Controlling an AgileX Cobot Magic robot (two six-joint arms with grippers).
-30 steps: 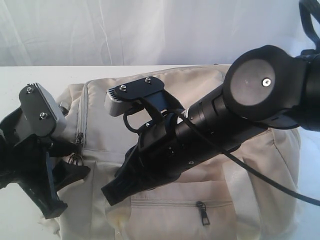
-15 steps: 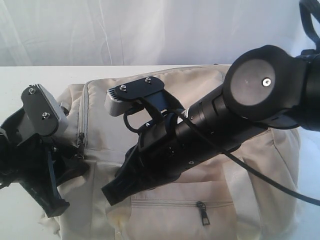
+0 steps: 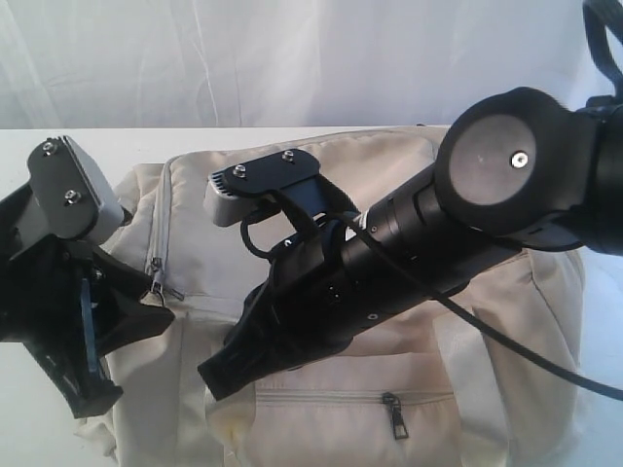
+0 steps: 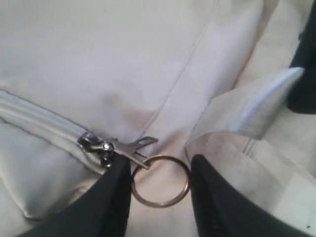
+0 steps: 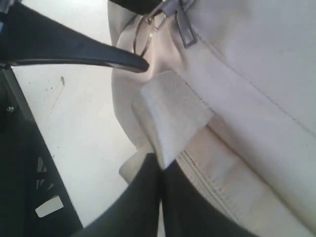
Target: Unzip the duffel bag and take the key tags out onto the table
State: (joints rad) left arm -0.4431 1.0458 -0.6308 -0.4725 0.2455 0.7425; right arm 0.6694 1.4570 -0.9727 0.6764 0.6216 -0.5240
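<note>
The cream duffel bag [image 3: 487,370] lies on the white table [image 3: 58,156] with its long zipper closed. At the bag's left end my left gripper [image 3: 156,309] has its black fingers either side of the metal ring [image 4: 162,204] that hangs from the zipper slider [image 4: 94,144]; in the left wrist view [image 4: 159,170] both fingers touch the ring. My right gripper [image 3: 219,375] reaches across the bag and is shut on a cream fabric tab [image 5: 170,111] at that same end, seen pinched in the right wrist view [image 5: 162,168]. The key tags are hidden.
A shiny webbing handle [image 4: 256,103] lies just beside the ring. A front pocket with its own dark zipper pull [image 3: 394,413] faces the near edge. White cloth hangs behind the table. Bare table [image 5: 84,133] shows to the bag's left.
The left gripper's jaws have narrowed onto the ring, and that arm has risen slightly and tilted. The right arm has not moved.
</note>
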